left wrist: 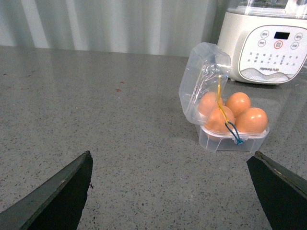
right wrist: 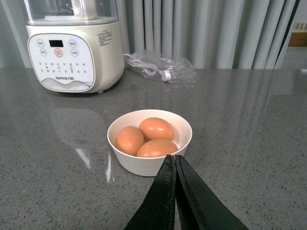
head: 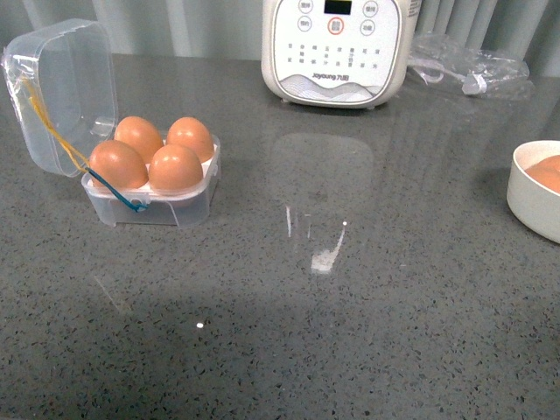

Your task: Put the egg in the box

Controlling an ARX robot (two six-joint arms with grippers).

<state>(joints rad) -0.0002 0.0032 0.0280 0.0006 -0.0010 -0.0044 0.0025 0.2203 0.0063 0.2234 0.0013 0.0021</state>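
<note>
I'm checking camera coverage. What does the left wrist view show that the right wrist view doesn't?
Only left wrist: the box, lid open, with four eggs, and the open left gripper. Only right wrist: the white bowl holding three eggs, a clear plastic bag, and the shut right gripper. Both: the white appliance and grey countertop.
</note>
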